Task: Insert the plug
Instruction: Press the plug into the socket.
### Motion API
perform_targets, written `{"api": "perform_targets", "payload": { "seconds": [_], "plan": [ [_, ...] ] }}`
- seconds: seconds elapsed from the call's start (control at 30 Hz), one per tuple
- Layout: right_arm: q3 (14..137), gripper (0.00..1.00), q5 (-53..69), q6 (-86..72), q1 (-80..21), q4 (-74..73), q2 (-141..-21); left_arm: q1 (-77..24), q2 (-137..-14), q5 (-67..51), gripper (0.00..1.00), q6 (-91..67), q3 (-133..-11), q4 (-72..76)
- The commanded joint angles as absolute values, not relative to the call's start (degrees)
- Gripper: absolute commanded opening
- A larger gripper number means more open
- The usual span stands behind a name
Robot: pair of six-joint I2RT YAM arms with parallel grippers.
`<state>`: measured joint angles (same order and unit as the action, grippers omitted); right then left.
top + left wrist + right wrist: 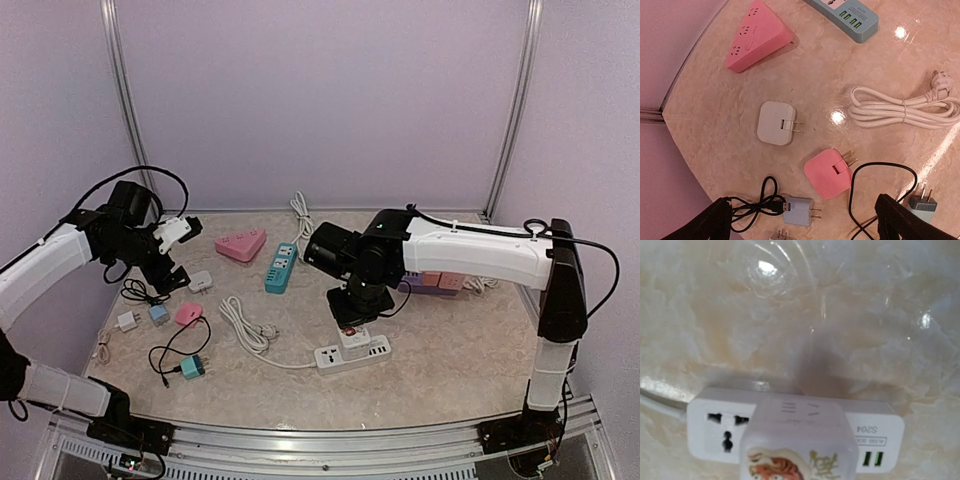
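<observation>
Plug, glossy white rounded block, sticker cut off, sits on power strip; right gripper is clenched, left gripper wide open.

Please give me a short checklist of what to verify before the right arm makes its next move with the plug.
1. White plug sits on the power strip: ok.
2. Plug pushed fully in: cannot tell.
3. Right gripper shut above the plug: ok.
4. Right gripper touching the plug: cannot tell.
5. Left gripper open, far from the strip: ok.
6. Left socket of the strip free: ok.
</observation>
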<state>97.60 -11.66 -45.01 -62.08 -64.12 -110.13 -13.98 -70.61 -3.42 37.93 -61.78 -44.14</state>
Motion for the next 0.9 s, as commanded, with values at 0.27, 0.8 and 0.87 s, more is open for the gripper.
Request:
{"api": "perform_targets", "payload": {
  "seconds": [0.27,0.8,0.87],
  "plan": [
    [89.3,0.0,-8.5,-46.7,-61.4,-60.0,-111.2,-11.6,-69.2,2.4,0.96,37.6,-52.8,-45.9],
    [96.6,0.36,-18.5,-39.0,-62.7,-54.8,-101.9,-2.8,-78.3,7.2,0.83,34.5,-57.4,-44.7],
    [94.3,0.41,-19.7,-38.9,-62.7,-53.4,-100.4,-0.8,-78.2,6.4,0.78,35.6,-56.2,-45.8]
  ]
}}
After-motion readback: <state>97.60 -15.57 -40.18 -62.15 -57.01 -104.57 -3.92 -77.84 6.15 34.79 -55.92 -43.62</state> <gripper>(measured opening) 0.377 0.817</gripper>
